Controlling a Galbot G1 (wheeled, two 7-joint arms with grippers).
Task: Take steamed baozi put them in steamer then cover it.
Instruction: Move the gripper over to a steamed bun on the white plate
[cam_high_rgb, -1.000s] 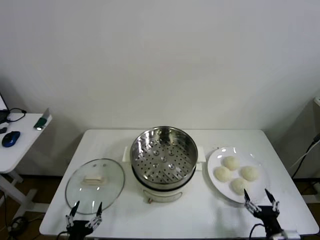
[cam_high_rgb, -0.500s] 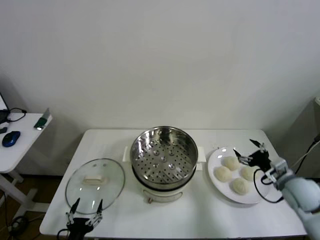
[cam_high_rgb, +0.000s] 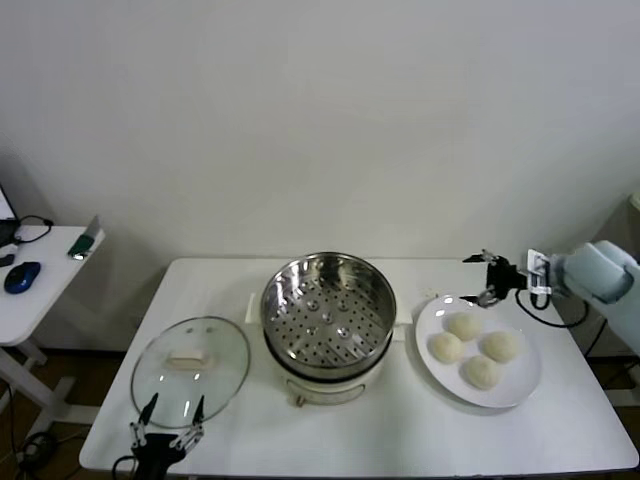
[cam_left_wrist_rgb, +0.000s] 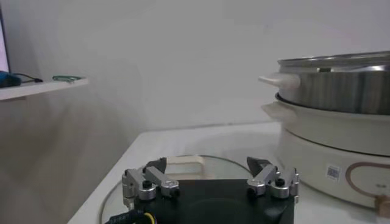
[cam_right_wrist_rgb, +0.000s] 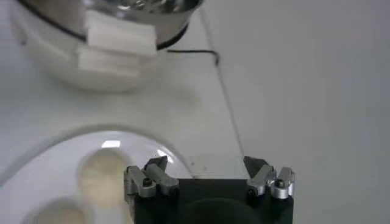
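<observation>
Head view: my right gripper (cam_high_rgb: 483, 279) has swung up from the table's near edge to the far rim of the white plate (cam_high_rgb: 525, 384), jaws spread wide and empty. The four steamed baozi (cam_high_rgb: 472, 348) lie just short of its fingertips, so I judge the first pick is starting. The steamer (cam_high_rgb: 327, 310) is empty; the cover (cam_high_rgb: 190, 370) lies flat.

Left wrist view: left gripper (cam_left_wrist_rgb: 211, 177) idles wide open, empty, cover just beyond its fingertips.

Right wrist view: one bun (cam_right_wrist_rgb: 103, 171) beside my spread fingers.
</observation>
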